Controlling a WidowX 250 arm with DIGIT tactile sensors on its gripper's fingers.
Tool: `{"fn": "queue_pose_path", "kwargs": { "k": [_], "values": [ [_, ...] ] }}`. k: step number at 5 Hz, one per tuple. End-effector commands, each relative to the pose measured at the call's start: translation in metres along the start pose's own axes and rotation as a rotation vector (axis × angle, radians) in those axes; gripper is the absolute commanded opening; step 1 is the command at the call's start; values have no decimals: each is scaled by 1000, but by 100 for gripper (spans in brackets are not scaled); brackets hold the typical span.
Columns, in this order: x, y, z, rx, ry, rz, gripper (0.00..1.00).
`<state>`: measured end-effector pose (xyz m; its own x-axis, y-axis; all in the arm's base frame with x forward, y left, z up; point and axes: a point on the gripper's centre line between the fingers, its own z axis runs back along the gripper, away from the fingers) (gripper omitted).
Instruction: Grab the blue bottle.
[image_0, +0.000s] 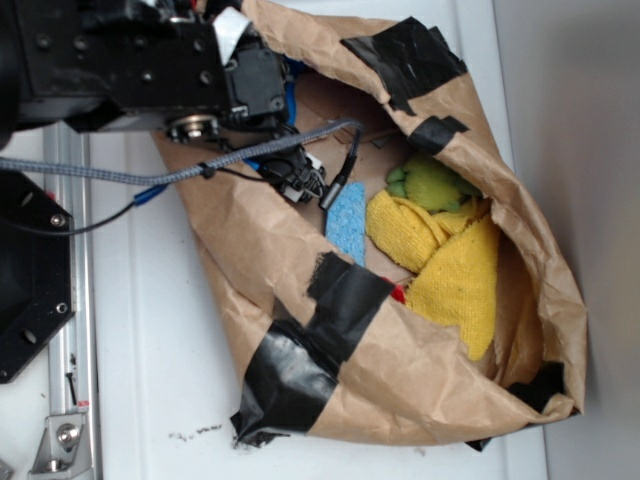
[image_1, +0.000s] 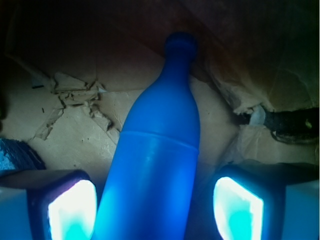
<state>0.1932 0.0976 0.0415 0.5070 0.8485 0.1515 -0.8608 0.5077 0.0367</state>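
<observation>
Wrist view crops blue bottle (image_1: 155, 165) between fingers (image_1: 72, 212).

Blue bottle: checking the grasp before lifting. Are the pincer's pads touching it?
Apart. The wrist view shows dark gaps between the blue bottle and both pads.

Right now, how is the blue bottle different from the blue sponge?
The blue bottle is a deep, solid blue; the sponge is pale blue. The bottle is round with a narrow neck, while the sponge is a flat rectangle. The bottle looks smooth and shiny; the sponge looks rough and speckled. The bottle lies between the pincer's two fingers; the sponge lies beside the yellow cloth. Both are blue and sit inside the paper bag.
</observation>
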Motion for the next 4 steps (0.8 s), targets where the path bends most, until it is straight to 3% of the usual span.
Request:
{"fn": "queue_pose_path", "kwargs": {
  "k": [1, 2, 3, 4],
  "values": [
    [0, 12, -42, 50, 55, -23, 0],
    [3, 6, -32, -4, 60, -67, 0],
    [12, -8, 5, -200, 134, -257, 0],
    [12, -47, 56, -293, 191, -443, 0]
  ]
}}
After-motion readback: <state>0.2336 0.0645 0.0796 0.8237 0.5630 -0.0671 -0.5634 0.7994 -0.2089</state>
